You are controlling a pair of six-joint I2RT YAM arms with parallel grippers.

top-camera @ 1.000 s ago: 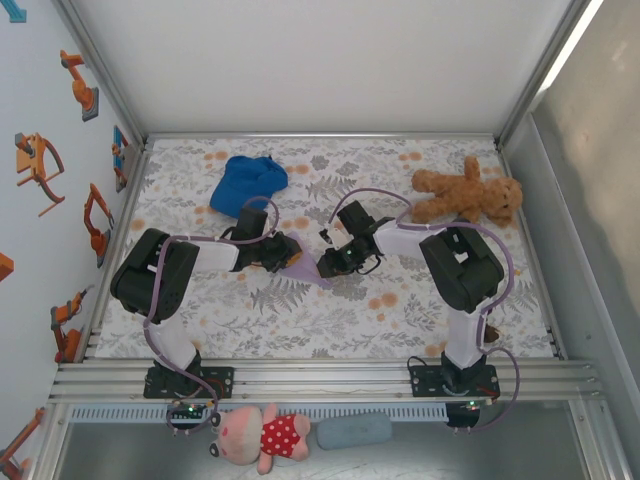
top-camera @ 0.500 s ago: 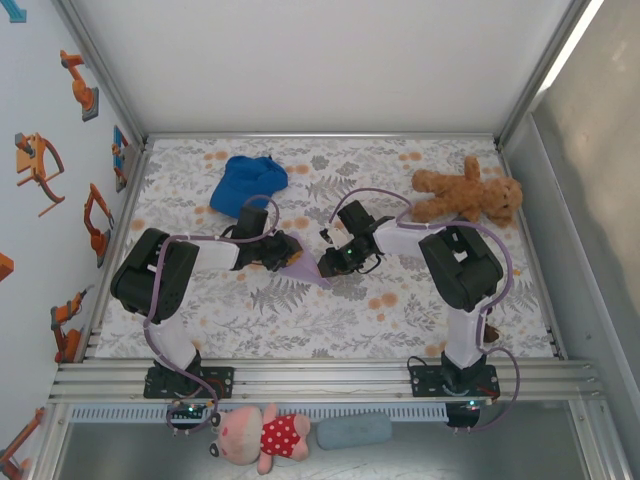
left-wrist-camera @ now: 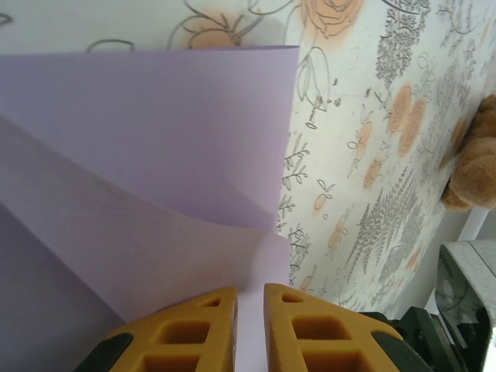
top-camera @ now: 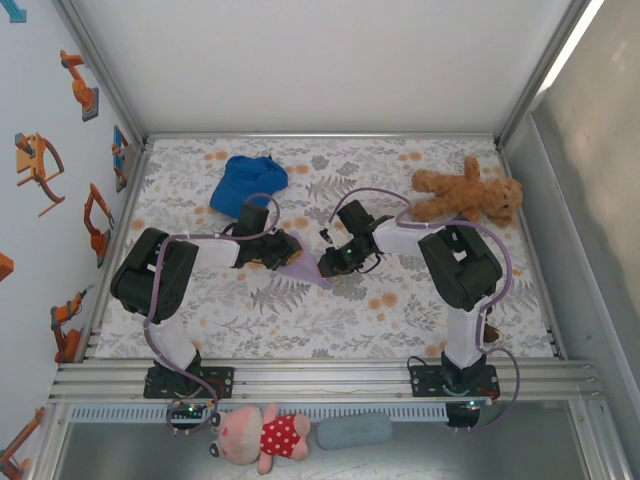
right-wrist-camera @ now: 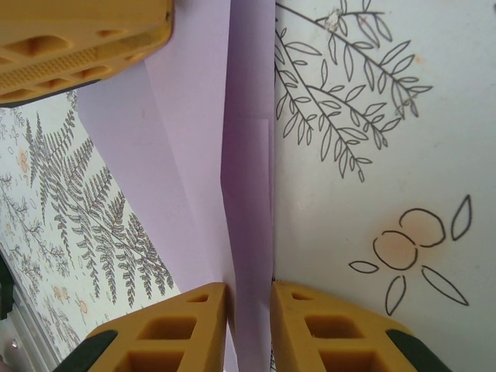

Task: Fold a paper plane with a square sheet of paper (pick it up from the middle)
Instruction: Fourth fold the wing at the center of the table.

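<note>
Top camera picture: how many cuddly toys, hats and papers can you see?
Cuddly toys: 2, the brown plush teddy bear and the pink plush animal in a red dress
Hats: 1, the blue fabric cap
Papers: 1, the lavender paper sheet
Total: 4

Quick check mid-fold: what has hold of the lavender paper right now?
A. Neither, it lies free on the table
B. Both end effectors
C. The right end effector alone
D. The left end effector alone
A. Each wrist view shows the lavender paper not pinched in the partly open jaws, so neither the left end effector nor the right end effector grips it.
</note>
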